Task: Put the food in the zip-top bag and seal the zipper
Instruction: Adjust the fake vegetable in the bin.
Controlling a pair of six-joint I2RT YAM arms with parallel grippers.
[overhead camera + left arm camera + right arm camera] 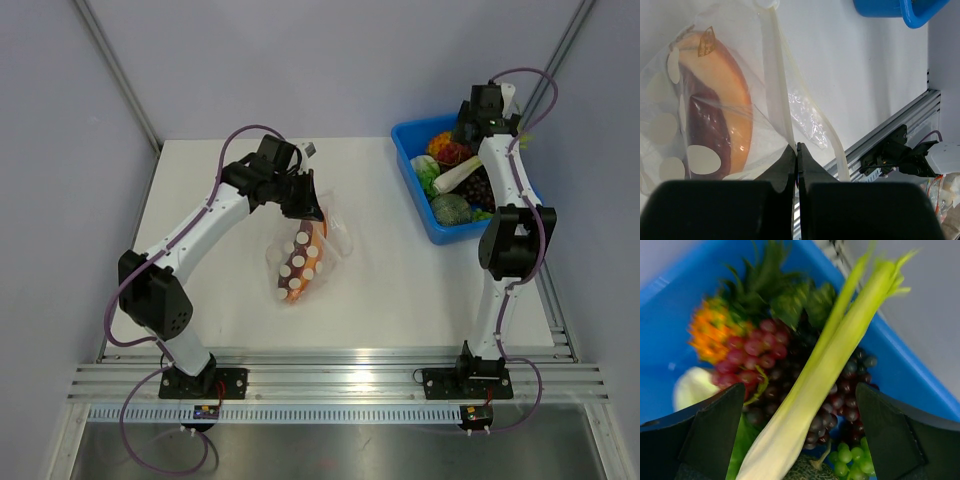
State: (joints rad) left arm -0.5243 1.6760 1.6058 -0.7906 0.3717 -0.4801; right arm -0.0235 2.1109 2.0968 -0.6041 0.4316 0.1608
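Note:
The clear dotted zip-top bag (300, 258) lies mid-table with the orange and dark red piece (297, 290) inside it. My left gripper (303, 197) is shut on the bag's mouth edge and holds it lifted. In the left wrist view the gripper (797, 147) pinches the plastic beside the pale zipper strip (776, 75), and the orange and red piece (722, 115) shows through the bag (670, 60). The leek (461, 174) lies in the blue bin. My right gripper (467, 133) hovers over it, open, with the leek (830, 365) between its fingers (710, 435), untouched.
The blue bin (410, 135) stands at the back right, its wall also in the right wrist view (670, 320). It holds dark purple grapes (855, 385), red grapes (752, 350), green grapes (852, 460), a round green head (451, 208) and leafy orange produce (710, 337).

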